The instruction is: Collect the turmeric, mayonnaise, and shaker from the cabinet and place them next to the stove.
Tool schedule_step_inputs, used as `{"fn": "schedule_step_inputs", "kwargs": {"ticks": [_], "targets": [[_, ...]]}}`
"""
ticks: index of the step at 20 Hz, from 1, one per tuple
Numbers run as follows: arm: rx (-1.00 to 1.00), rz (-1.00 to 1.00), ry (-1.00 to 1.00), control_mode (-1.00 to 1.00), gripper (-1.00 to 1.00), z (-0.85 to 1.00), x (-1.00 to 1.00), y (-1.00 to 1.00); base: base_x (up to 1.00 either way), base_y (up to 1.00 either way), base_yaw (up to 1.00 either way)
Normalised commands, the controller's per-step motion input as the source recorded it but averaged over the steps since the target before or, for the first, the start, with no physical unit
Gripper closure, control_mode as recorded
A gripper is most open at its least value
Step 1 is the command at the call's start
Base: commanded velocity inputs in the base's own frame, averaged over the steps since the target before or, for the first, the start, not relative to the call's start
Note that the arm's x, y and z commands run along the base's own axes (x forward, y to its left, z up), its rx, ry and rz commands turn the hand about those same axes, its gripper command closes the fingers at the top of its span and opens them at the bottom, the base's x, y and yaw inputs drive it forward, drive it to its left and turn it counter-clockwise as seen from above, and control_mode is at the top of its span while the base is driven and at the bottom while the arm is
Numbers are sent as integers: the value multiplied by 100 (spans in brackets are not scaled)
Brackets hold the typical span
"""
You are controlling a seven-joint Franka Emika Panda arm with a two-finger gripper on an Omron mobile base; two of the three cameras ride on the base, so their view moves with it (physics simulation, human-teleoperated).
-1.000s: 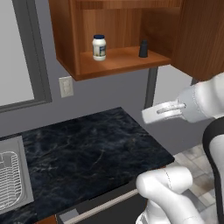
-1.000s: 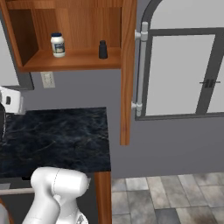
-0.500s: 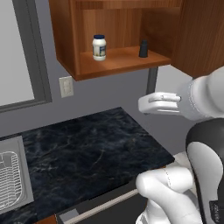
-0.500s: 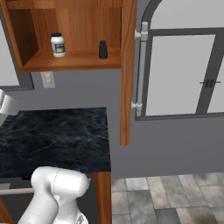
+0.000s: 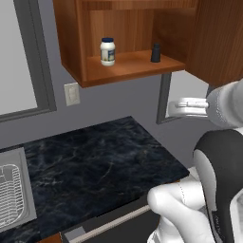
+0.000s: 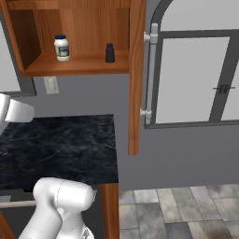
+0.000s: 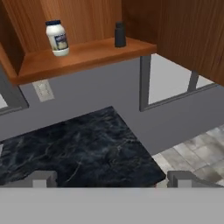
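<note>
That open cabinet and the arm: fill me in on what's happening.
The arm's gripper is open and empty, out in front of the black counter, well short of the cabinet. On the cabinet's shelf stand the mayonnaise and a small dark shaker, apart from each other. Neither has been picked up yet.

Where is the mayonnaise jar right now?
The mayonnaise jar stands upright on the open wall cabinet's shelf, toward its left side, with a small dark shaker apart to its right.
</note>
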Motion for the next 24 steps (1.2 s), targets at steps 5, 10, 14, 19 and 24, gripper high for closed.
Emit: {"fn": "schedule_step_inputs", "kwargs": {"ticks": [5, 10, 14, 19, 24], "targets": [[-15, 0, -11, -100, -100, 10, 23, -54, 0, 0, 0], [-20, 0, -15, -100, -100, 2, 27, -32, 0, 0, 0], [-17, 0, -9, -100, -100, 14, 21, -10, 0, 0, 0], [-5, 0, 0, -100, -100, 34, 24, 0, 0, 0, 0], [-2, 0, 0, -100, -100, 14, 11, -2, 0, 0, 0]]}}
